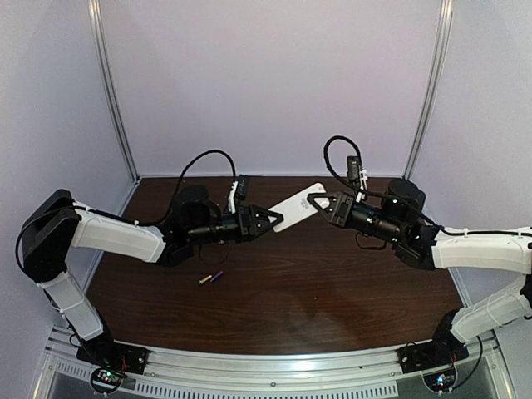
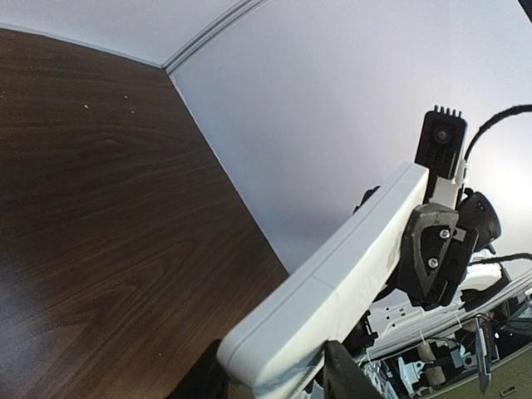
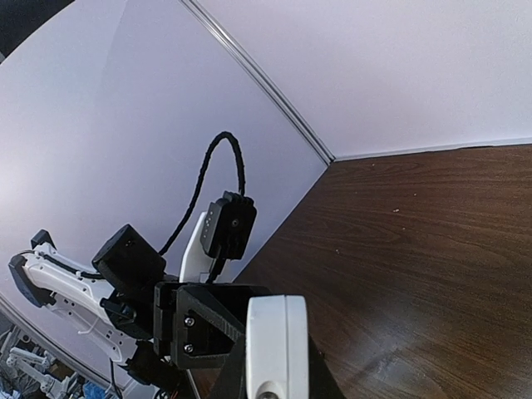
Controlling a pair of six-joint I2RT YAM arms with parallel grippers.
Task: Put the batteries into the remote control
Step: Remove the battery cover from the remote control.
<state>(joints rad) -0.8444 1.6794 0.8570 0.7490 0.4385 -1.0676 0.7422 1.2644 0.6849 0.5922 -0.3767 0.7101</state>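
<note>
Two robot arms hold a white remote control point(image 1: 298, 206) in the air above the dark wooden table point(image 1: 332, 283), a plain white face turned to the overhead camera. The likely purpose is for one arm to steady it while the other takes a second hold to reach the battery compartment. The right gripper point(image 1: 318, 201) is clamped across the remote's far end, one black finger point(image 2: 432, 258) pressed flat against its face in the left wrist view. The left gripper point(image 1: 270, 220) meets the opposite end, which sits between its partly spread fingers; whether they pinch it or merely bracket it cannot be told. The two batteries point(image 1: 211, 278), one yellowish and one dark bluish, lie side by side on the table, well apart from the remote and touched by neither gripper. Loading appears not yet begun.
</note>
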